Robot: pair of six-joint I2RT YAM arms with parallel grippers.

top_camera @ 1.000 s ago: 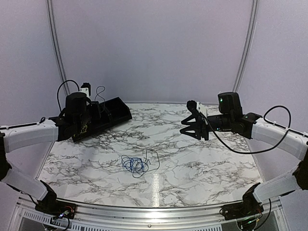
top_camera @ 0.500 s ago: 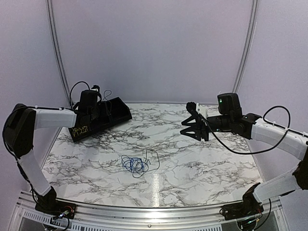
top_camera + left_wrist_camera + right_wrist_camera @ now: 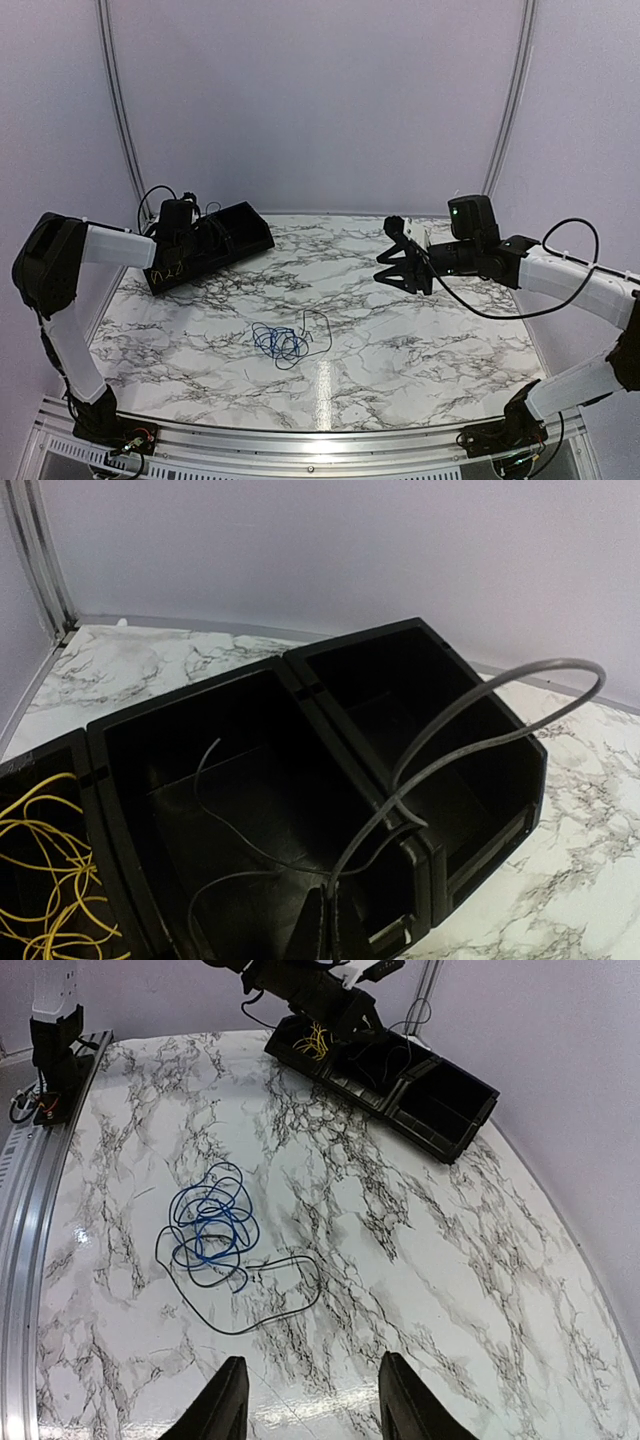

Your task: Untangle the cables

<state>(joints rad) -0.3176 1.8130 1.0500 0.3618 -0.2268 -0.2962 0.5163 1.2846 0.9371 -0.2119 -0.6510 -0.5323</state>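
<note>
My left gripper [image 3: 335, 920] is shut on a thin grey cable [image 3: 500, 680], low over the middle compartment of a black bin [image 3: 190, 702]. The cable arcs up over the right compartment, and its thin ends trail down into the middle one. A yellow cable [image 3: 40, 860] lies coiled in the left compartment. On the marble table a blue cable [image 3: 278, 342] lies tangled with a black cable [image 3: 318, 325]; the right wrist view shows the same blue cable [image 3: 205, 1225] and black cable [image 3: 270, 1305]. My right gripper [image 3: 395, 265] hovers open and empty, well to their right, fingertips [image 3: 228, 1400] wide apart.
The three-compartment black bin [image 3: 250, 240] sits at the table's back left corner, with my left gripper [image 3: 197, 232] over it. Curved metal rails run up the back wall. A metal rail edges the near side of the table [image 3: 420, 330].
My left arm has swung inward and brought the held cable back and down over the bin. The right arm has barely shifted.
</note>
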